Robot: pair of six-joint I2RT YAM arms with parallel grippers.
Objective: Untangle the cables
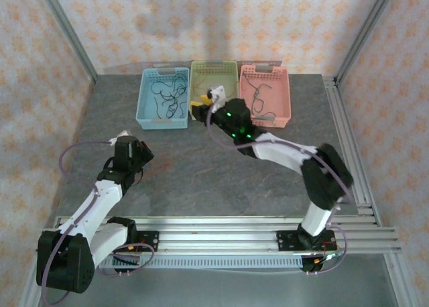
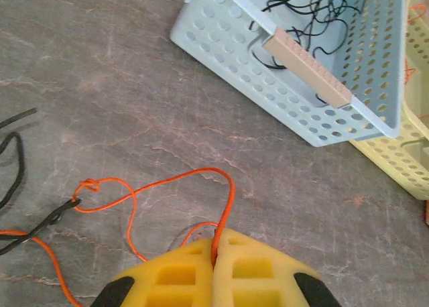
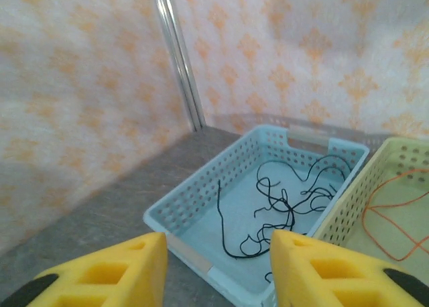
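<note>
Left hand pinched shut on thin red-orange wire on grey bench near pale-blue perforated plastic basket, knotted w/ thin black wire. Right hand part open, empty, raised beside basket. Step: pulling pair apart; next prob. needs right pinning black.

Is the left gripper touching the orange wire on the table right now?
Touching. In the left wrist view, the orange wire runs straight down into the seam of the left gripper, which is shut on it with no gap.
</note>
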